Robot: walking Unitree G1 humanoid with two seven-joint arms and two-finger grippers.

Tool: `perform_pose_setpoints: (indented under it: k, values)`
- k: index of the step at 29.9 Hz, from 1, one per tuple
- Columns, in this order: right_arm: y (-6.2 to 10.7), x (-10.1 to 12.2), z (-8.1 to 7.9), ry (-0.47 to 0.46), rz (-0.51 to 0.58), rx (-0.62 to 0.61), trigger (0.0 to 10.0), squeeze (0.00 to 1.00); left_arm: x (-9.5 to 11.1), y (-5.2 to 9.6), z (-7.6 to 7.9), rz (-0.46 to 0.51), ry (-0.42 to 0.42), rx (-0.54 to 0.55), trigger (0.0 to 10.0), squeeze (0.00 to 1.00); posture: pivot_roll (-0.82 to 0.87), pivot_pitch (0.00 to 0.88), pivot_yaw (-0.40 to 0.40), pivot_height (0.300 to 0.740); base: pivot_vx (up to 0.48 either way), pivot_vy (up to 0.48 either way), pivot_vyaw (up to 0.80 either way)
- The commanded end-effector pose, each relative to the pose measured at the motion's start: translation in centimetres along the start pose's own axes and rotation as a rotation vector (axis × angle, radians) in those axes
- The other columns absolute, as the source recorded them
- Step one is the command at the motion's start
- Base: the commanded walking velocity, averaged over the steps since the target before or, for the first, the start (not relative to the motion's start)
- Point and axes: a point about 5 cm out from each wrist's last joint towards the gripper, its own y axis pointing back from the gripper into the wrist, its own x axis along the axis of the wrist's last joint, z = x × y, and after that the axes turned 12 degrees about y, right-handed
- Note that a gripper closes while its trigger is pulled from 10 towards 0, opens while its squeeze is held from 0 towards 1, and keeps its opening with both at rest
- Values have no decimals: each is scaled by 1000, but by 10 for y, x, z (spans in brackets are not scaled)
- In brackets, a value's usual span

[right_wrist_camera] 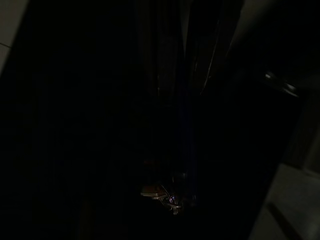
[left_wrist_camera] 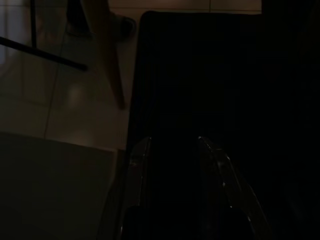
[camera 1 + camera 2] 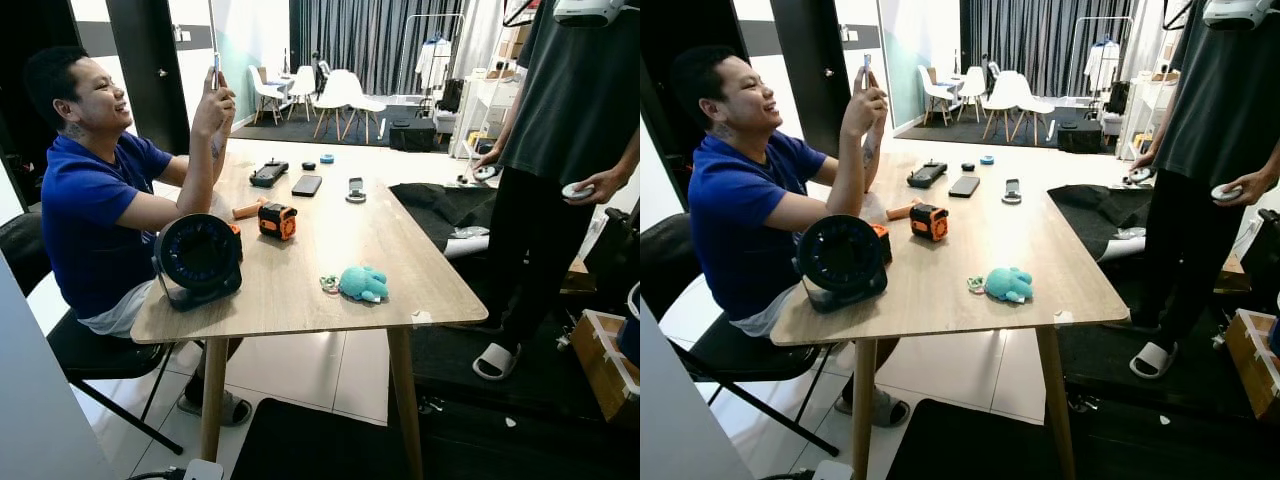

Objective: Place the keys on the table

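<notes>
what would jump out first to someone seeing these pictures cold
Probably the seated person in a blue shirt at the wooden table's left side, holding a phone up high. Next, the black round fan near the front left corner and the teal plush toy near the front edge. On the right a standing person in dark clothes holds a small white device.

One table (image 3: pixel 300 270), two people (image 3: pixel 90 210) (image 3: pixel 570 120), one fan (image 3: pixel 198 258), one plush (image 3: pixel 362 284).

Left gripper (image 2: pixel 172 150) in deep shade, two long glossy black fingers (image 2: pixel 216 165) with faint pale glints
</notes>
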Motion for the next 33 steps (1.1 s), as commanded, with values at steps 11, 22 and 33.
perform_pose_setpoints:
  k: [11,22,33]
  values:
    - [2,-3,3,-2,2,-13,10000,0,-5,2,-4,-23,9,25,10000,0,81,31,0,740,0,-164,0]
    - [3,-6,4,-8,-3,-23,10000,0,-2,1,-2,-11,-10,-2,10000,0,81,23,8,740,0,0,0]
    - [3,-3,5,-10,2,-27,10000,0,5,-2,-1,7,21,13,10000,0,78,24,7,740,0,0,0]
